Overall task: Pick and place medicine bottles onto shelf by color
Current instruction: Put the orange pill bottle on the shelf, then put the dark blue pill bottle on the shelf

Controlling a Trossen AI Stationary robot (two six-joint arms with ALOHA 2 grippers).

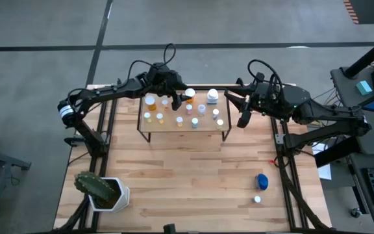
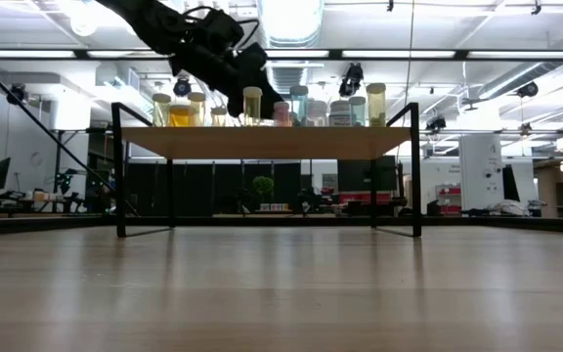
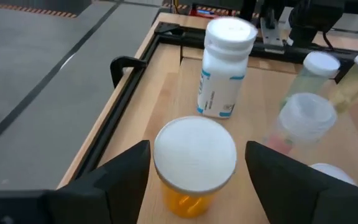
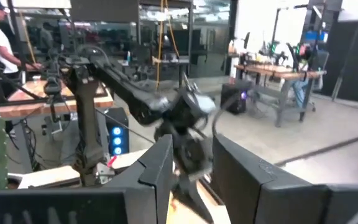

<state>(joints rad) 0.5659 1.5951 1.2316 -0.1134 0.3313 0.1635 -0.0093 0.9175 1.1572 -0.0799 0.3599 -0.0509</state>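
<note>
Where bottles (image 1: 188,110) crowd: light-wood shelf (image 1: 184,127).

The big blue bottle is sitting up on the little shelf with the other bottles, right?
Not quite. The big blue bottle is not on the shelf; it lies down on the wooden table, toward the right arm's side, beside one small white-capped bottle. The high view shows this. The other bottles do stand on the shelf.

Light-wood shelf (image 1: 186,127) on black legs. Orange bottle (image 3: 194,167), white cap, between dark fingers (image 3: 115,180). White bottle (image 3: 224,68), blue-edged label. Blue bottle (image 1: 261,181) near right. Green cactus (image 1: 93,185), white pot.
</note>
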